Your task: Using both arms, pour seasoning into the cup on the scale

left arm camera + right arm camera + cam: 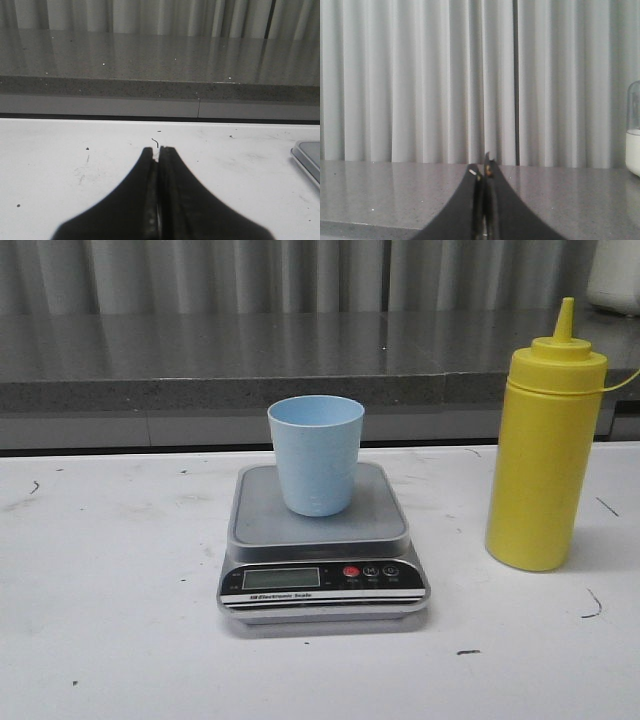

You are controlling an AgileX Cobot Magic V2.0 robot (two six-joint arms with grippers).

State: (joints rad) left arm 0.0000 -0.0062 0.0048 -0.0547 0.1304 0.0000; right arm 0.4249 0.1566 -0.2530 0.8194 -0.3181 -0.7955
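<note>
Front view: we see the pale-blue cup [316,455] standing upright on the square platform of the digital kitchen scale [323,540], which rests on the white table [120,570]. The scale's LCD display [281,578] and red button [351,572] face us, above a black strip lettered "Electronic Scale". The yellow squeeze bottle [546,450] stands upright on the table to the right of the scale, apart from it, its conical nozzle cap [563,328] rising higher than the cup's rim. Behind the scale runs a grey speckled ledge [200,360].

Left wrist view: we find the left gripper [158,151] with its jaws pressed together, empty, above the table to the left of the scale, one corner of which shows at the frame edge.

Right wrist view: the right gripper [482,170] likewise has its jaws pressed together, holding nothing, facing the ledge and a pleated curtain [420,80].
</note>
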